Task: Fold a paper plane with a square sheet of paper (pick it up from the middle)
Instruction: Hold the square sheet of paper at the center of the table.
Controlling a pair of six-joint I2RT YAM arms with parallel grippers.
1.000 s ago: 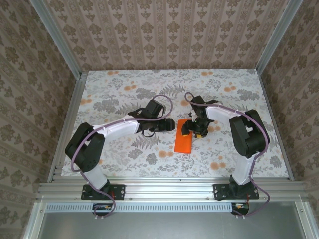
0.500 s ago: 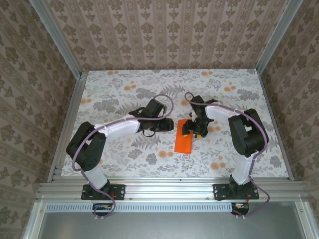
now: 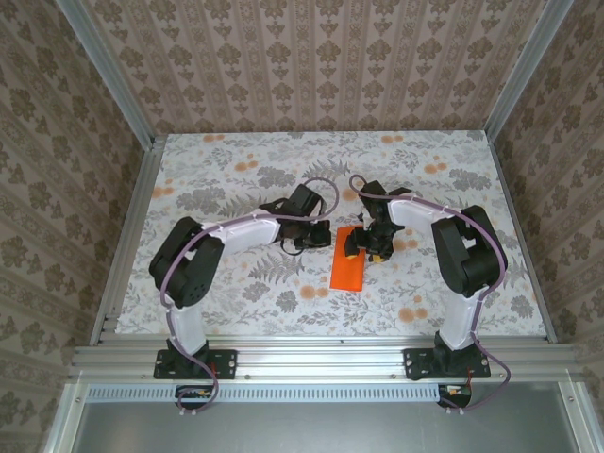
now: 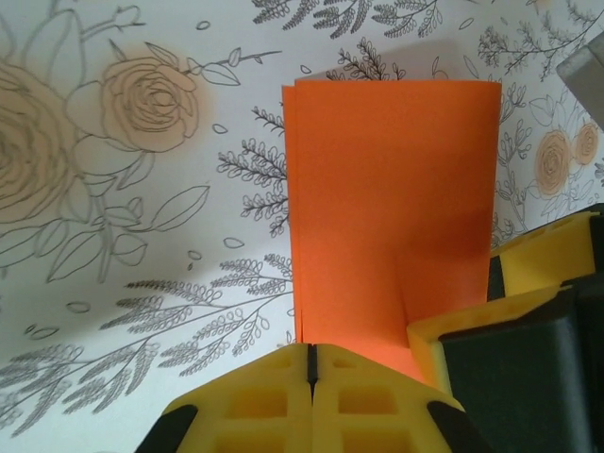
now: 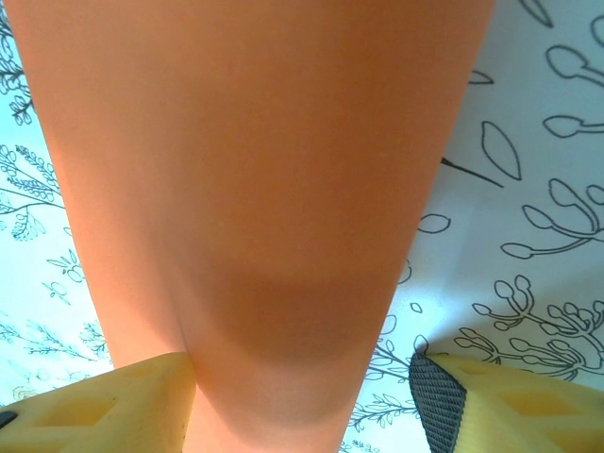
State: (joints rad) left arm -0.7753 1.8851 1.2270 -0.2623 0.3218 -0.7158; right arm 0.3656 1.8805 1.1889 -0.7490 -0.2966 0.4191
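Square sheet of paper (image 4: 392, 217): you have it folded in half to a narrow doubled rectangle, lying flat on the flowered surface (image 3: 236, 170) near the middle, between the two arms. No diagonal nose folds are visible; by my reading the plane is at an early stage.

Left end effector (image 4: 310, 357): a second ago it stood spread beside the sheet. Now its yellow fingers are pressed together, seam closed, at the sheet's far left corner. You cannot tell from the wrist view whether a paper layer is caught between them or lies under the tips. The left arm has also swung, its elbow now nearer the centre.

Right end effector (image 5: 302, 401): unchanged and spread, one finger on either side of the sheet at its far end.

Judgement: the closure suggests a pinch on a corner or layer, probably to start the next fold. Check the grip before you lift.
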